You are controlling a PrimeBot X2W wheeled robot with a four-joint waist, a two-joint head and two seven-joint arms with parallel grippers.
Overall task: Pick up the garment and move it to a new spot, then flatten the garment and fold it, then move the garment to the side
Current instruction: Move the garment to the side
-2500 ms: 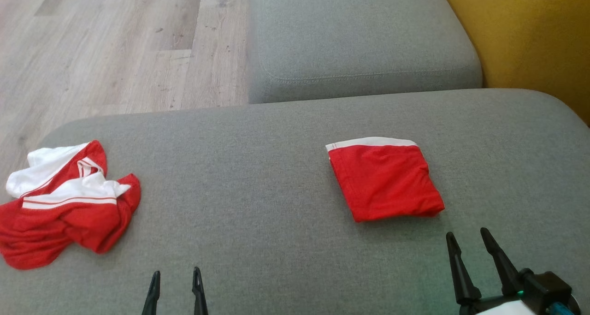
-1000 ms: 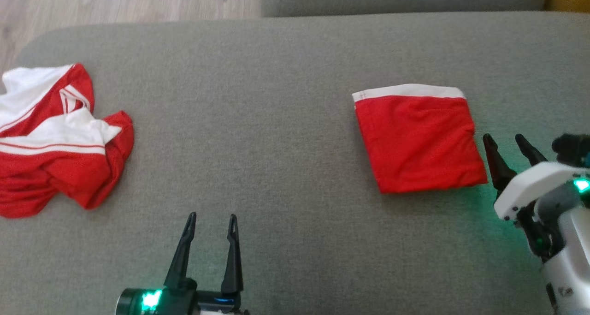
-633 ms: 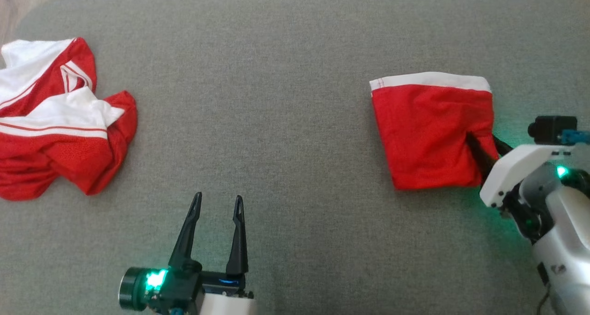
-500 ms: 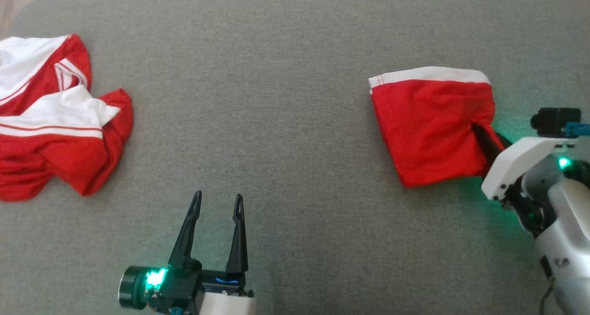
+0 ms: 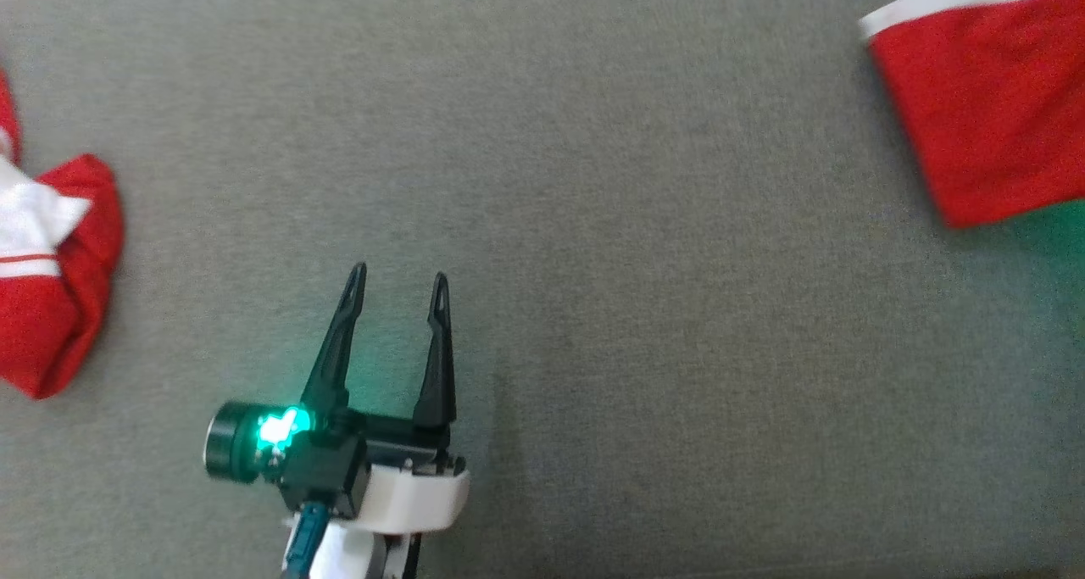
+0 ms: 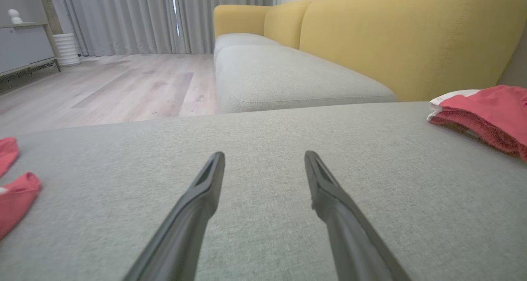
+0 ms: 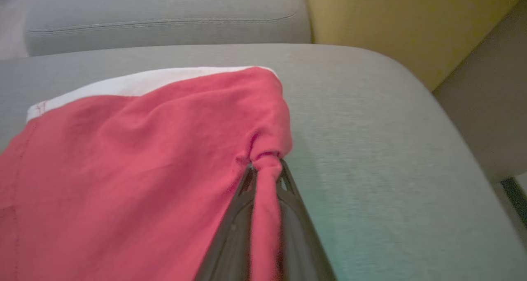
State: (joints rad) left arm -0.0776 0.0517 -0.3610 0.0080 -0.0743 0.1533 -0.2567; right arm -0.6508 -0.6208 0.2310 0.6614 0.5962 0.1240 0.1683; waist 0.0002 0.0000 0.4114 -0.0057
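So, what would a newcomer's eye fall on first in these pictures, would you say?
Probably the folded red garment with its white band, its edge bunched between the shut fingers of the right gripper. Next, the left gripper, open and green-lit, over bare grey cushion, with a crumpled red-and-white garment at the head view's left edge.

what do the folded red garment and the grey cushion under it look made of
Folded red garment: thin matte knit, perhaps sports mesh; it bunches softly where the right end effector pinches it. Grey cushion: matte woven upholstery, going by its flecked, grainy weave.
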